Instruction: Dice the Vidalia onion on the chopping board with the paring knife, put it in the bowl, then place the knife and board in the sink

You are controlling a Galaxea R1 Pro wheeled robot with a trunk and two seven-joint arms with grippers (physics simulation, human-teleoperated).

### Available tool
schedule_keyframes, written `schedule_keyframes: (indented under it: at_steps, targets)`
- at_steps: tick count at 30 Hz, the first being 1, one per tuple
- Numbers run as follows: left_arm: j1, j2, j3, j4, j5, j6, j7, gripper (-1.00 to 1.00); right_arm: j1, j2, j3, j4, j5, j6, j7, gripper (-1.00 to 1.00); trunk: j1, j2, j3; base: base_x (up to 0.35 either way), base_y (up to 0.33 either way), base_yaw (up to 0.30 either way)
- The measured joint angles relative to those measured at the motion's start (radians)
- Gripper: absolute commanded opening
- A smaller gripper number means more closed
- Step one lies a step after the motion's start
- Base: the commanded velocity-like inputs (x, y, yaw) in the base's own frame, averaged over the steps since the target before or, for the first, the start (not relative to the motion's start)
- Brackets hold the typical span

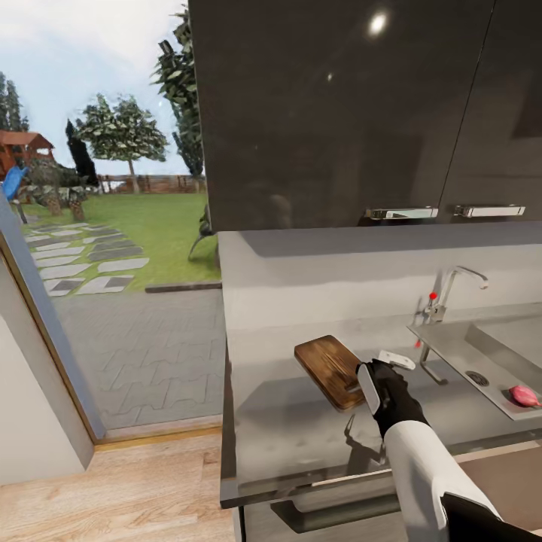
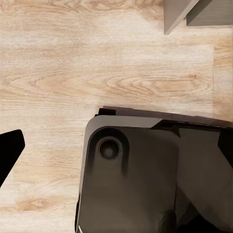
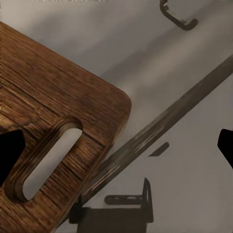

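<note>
— What's around the board?
— Black cupboards (image 1: pixel 339 113) above, tap (image 1: pixel 444 297) at right, onion (image 1: pixel 525 394) in the sink (image 1: pixel 452 346) (far right edge).
— And the hand?
— The right gripper (image 1: pixel 384 376), fingers spread open, hovers over the chopping board (image 1: pixel 331 370) at centre frame; left one I cannot tell.

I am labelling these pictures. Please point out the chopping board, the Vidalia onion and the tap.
chopping board (image 1: pixel 328 367): head view, middle of its wooden top.
Vidalia onion (image 1: pixel 524 394): head view, centre of the pinkish ball in the sink.
tap (image 1: pixel 450 286): head view, upper part of its chrome stem.
</note>
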Motion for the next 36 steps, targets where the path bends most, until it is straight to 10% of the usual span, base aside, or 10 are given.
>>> schedule_keyframes:
  at_steps: [36]
  targets:
    - [0.000, 0.000, 0.000, 0.005, 0.000, -0.001, 0.000, 1.00, 0.001, 0.000, -0.002, 0.000, 0.000, 0.000, 0.000, 1.00, 0.000, 0.002, -0.037, 0.000, 0.000, 0.000]
